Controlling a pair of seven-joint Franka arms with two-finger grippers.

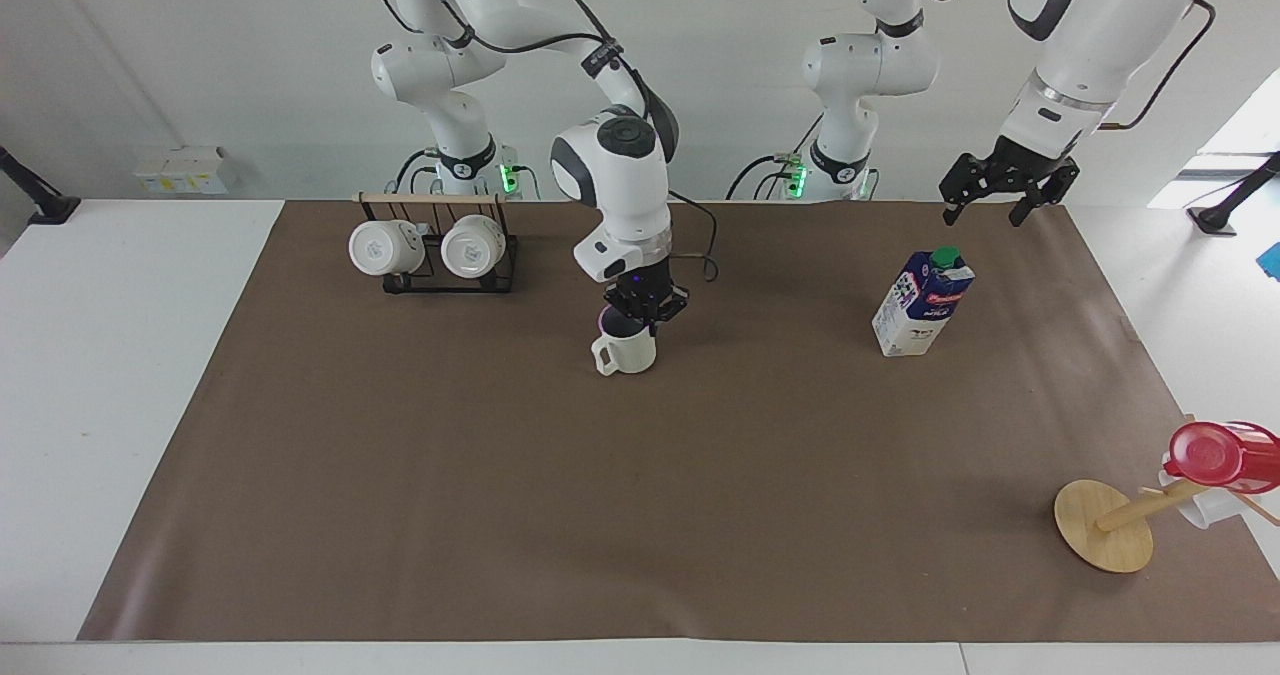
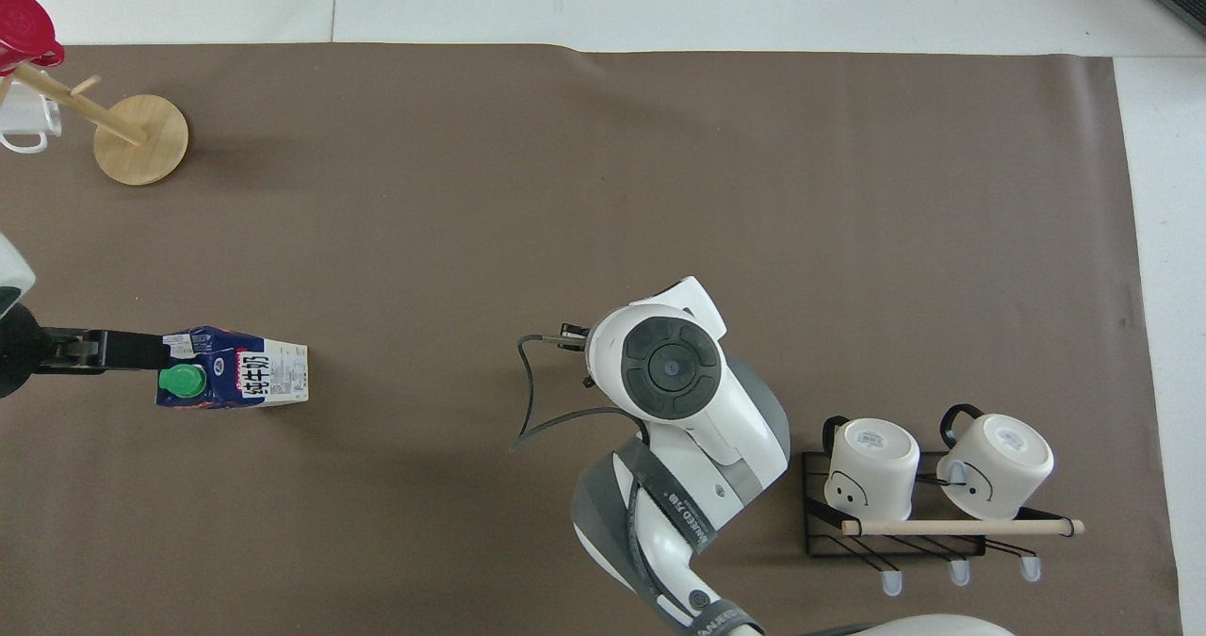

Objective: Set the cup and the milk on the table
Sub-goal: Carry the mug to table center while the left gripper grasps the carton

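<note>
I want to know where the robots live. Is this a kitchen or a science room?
Probably a robot lab, not a kitchen: two white arms stand at a plain table covered with brown paper, with only a cup, milk and mug racks.

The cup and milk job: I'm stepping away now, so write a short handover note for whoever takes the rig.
Right gripper: shut on the cup, pinching its rim, over the middle of the brown paper on the table. Whether the cup touches the paper cannot be told.
Left gripper: open, empty, in the air above the milk.
Milk: upright on the paper toward the left arm's end, untouched.
Done: cup taken in grip.
Left: set the cup down and release; then handle the milk.
</note>
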